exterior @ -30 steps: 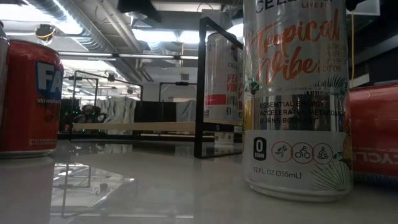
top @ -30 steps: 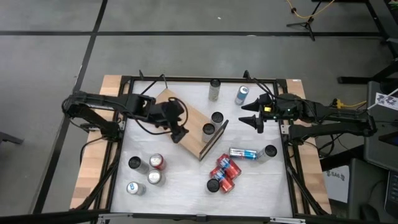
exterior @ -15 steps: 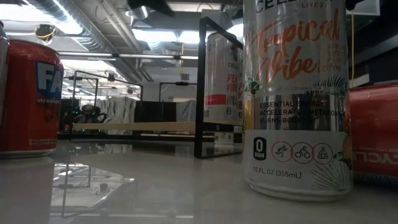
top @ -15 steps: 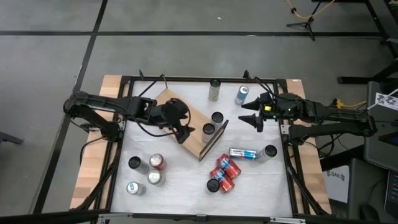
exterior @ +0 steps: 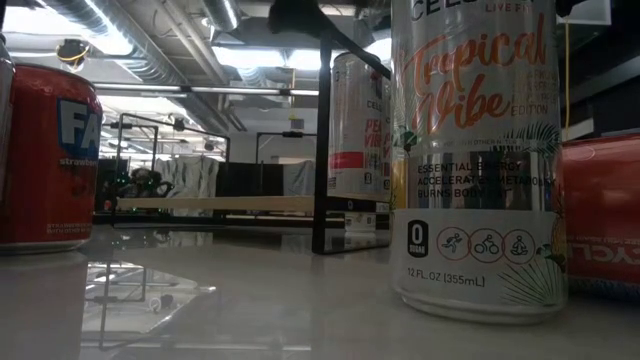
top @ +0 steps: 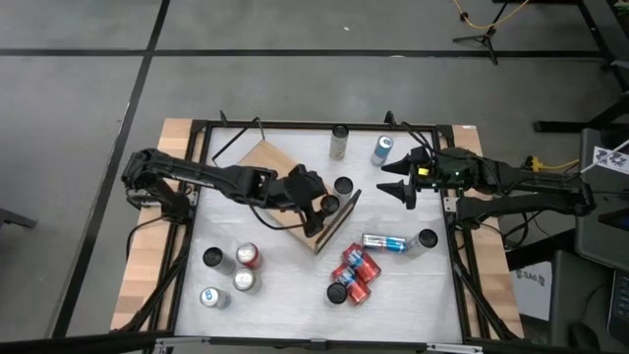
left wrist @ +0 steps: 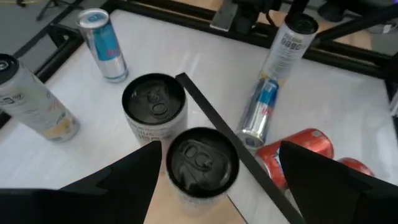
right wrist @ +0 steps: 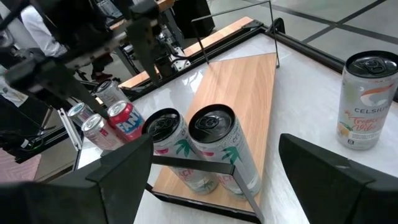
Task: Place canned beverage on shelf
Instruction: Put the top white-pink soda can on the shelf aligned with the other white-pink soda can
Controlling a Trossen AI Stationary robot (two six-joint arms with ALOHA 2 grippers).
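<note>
The shelf (top: 270,159) is a light-wood board on a black wire frame, lying askew mid-table; it also shows in the right wrist view (right wrist: 239,99). A dark-topped can (top: 329,205) stands upright on the board's right end, beside the frame's end bar. A second can (top: 343,185) stands close by it. My left gripper (top: 319,209) is open at the first can (left wrist: 202,158), one finger on either side, a gap showing at each. My right gripper (top: 393,190) is open and empty, right of the shelf.
Two cans (top: 340,141) (top: 381,149) stand near the far edge. A blue can (top: 386,242) lies on its side, with a dark-topped can (top: 427,239) next to it. Red cans (top: 352,273) cluster at near right. Several cans (top: 236,270) stand near left. A black frame rims the table.
My left gripper has moved along the shelf toward the table's right edge and now stands at the can on the board's right end. The can and the shelf have stayed where they were.
</note>
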